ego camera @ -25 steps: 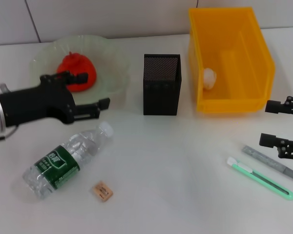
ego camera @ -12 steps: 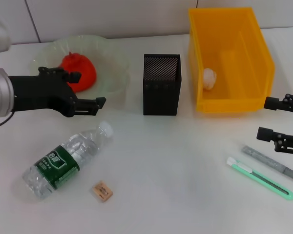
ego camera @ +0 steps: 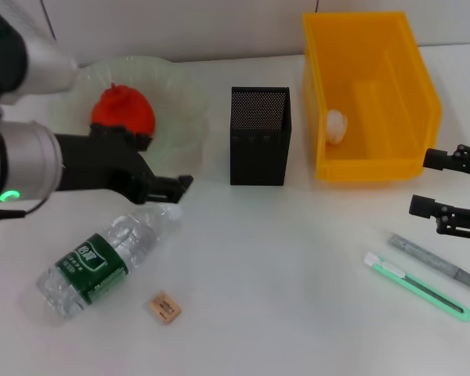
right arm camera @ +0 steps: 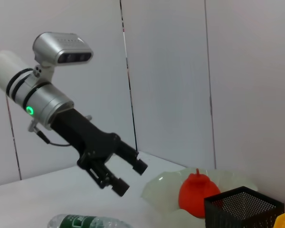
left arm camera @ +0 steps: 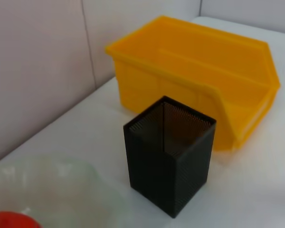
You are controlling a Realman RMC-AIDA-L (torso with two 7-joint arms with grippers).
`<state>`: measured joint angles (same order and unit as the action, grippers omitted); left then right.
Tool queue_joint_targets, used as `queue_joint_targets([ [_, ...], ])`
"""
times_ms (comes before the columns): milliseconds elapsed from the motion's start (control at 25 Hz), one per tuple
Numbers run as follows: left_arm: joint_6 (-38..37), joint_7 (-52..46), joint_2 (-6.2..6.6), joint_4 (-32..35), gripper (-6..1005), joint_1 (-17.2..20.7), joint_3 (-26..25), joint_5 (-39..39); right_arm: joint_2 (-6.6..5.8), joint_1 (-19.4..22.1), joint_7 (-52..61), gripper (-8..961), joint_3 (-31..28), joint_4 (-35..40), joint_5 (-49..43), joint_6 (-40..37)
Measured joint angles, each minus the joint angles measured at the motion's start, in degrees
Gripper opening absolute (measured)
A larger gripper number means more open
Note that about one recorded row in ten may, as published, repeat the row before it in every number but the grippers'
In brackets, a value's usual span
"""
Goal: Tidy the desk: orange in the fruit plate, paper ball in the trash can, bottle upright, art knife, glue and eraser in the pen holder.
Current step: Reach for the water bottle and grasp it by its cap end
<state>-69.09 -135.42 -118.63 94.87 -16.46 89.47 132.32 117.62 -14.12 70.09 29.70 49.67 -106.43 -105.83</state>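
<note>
The orange [ego camera: 121,111] lies in the pale green fruit plate [ego camera: 184,102]. The paper ball [ego camera: 337,125] lies in the yellow bin [ego camera: 368,47]. The clear bottle [ego camera: 102,258] with a green label lies on its side at the front left. My left gripper [ego camera: 163,160] is open and empty, just above the bottle's cap end; the right wrist view shows it too [right arm camera: 132,178]. The brown eraser [ego camera: 164,307] lies in front of the bottle. The green art knife [ego camera: 419,286] and grey glue stick [ego camera: 437,262] lie at the right. My right gripper [ego camera: 424,182] is open and empty behind them.
The black mesh pen holder [ego camera: 258,135] stands in the middle between plate and bin; the left wrist view shows it [left arm camera: 171,161] in front of the bin [left arm camera: 194,61]. The white wall runs along the table's far edge.
My left gripper has turned, almost on the spot. My right gripper has drifted slightly away from the glue stick.
</note>
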Motion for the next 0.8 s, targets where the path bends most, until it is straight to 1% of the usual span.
queue_joint_targets([
  [40, 0.00, 0.00, 0.00, 0.00, 863, 0.00, 0.00, 0.00, 0.04, -0.07, 0.00, 753, 0.00, -0.02, 0.00, 0.09],
  [120, 0.42, -2.70, -0.08, -0.06, 864, -0.39, 2.42, 3.96, 0.18, -0.28, -0.01, 753, 0.00, -0.20, 0.00, 0.14],
  [160, 0.42, -2.70, -0.08, -0.06, 864, -0.39, 2.42, 3.96, 0.18, -0.28, -0.01, 753, 0.00, -0.20, 0.00, 0.14],
  [200, 1.71, -6.16, -0.17, -0.69, 864, -0.98, 4.80, 8.36, 0.20, -0.31, -0.01, 753, 0.00, -0.29, 0.00, 0.14],
  [320, 2.30, -8.50, -0.18, -1.42, 864, -1.59, 6.62, 10.78, 0.23, -0.32, -0.02, 753, -0.15, -0.45, 0.00, 0.14],
  [520, 3.09, -11.73, -0.29, -3.06, 864, -2.12, 7.55, 11.16, 0.25, -0.30, -0.03, 753, -0.27, -0.54, 0.00, 0.13],
  [800, 4.46, -12.57, -0.29, -6.02, 860, -2.61, 8.74, 11.17, 0.45, -0.42, -0.03, 754, -0.35, -0.54, 0.00, 0.13],
])
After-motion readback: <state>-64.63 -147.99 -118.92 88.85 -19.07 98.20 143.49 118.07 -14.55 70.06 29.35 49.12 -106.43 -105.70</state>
